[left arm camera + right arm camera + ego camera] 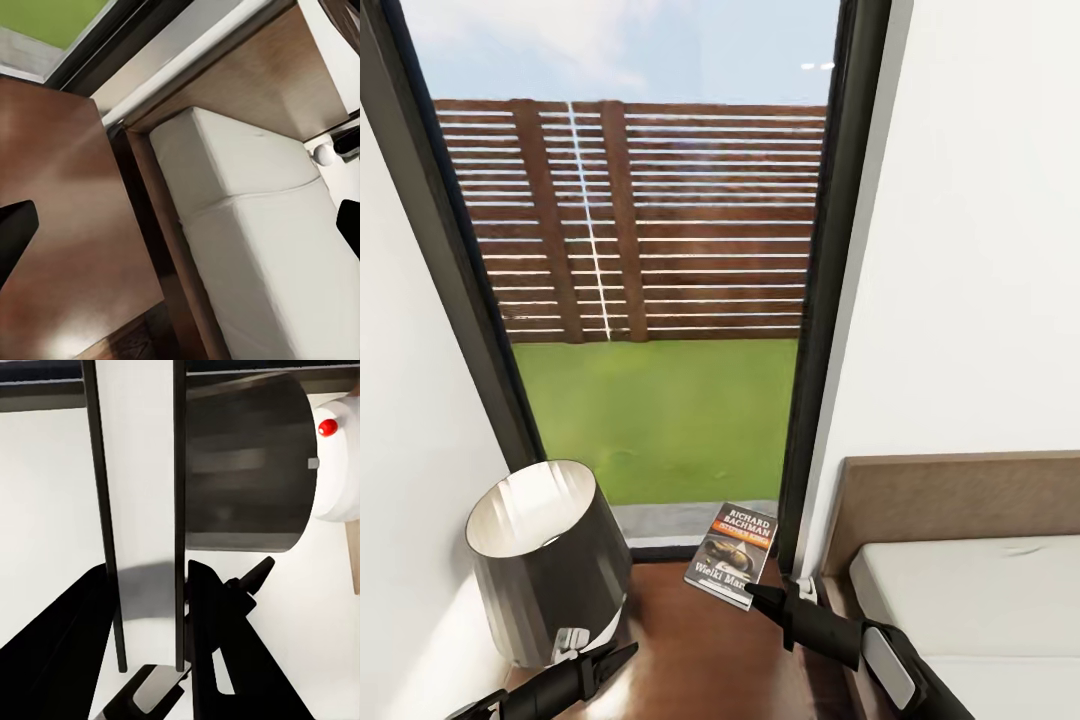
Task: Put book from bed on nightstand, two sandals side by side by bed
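The book, a dark paperback with white "RICHARD BACHMAN" lettering, is tilted over the back of the nightstand. My right gripper is shut on its lower corner. In the right wrist view the book stands edge-on between the two dark fingers. My left gripper hovers low over the nightstand's front, beside the lamp; its fingers are spread wide and hold nothing. The bed, with its off-white mattress and brown headboard, lies right of the nightstand. The sandals are out of view.
A lamp with a dark shade takes up the nightstand's left part, and its shade is close to the left gripper. A tall dark-framed window rises just behind, with white walls on both sides. A narrow gap separates nightstand and bed.
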Available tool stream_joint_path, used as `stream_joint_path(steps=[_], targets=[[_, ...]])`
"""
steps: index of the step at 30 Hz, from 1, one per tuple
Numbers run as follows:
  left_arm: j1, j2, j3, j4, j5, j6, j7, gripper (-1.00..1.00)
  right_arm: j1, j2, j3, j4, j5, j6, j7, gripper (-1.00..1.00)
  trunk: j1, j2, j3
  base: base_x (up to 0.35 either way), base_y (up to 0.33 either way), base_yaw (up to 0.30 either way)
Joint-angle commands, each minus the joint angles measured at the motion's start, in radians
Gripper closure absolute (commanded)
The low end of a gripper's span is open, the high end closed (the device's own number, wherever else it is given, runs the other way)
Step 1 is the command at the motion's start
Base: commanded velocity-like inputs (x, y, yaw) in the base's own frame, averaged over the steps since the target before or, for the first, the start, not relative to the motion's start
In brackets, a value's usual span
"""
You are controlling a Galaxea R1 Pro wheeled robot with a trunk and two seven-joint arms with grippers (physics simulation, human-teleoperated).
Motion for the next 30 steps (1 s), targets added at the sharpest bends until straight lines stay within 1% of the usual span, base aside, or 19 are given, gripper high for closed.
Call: stream_joint_path(steps=[1, 7, 30], targets=[[-0.001, 0.000, 0.002, 0.000, 0.002, 0.009, -0.005, -1.00, 0.000, 0.000, -0.001, 0.000, 0.000, 0.004, 0.001, 1.00, 0.000, -0.001, -0.001, 0.001, 0.000, 0.000], [-0.001, 0.000, 0.003, 0.000, 0.003, 0.010, -0.004, -1.00, -0.001, 0.000, -0.001, 0.000, 0.000, 0.004, 0.001, 1.00, 0.000, -0.001, -0.001, 0.000, 0.000, 0.000], [-0.001, 0.000, 0.002, 0.000, 0.002, 0.010, -0.002, -1.00, -0.001, 0.000, -0.001, 0.000, 0.000, 0.004, 0.001, 1.00, 0.088, -0.162, -0.073, 0.000, 0.000, 0.000]])
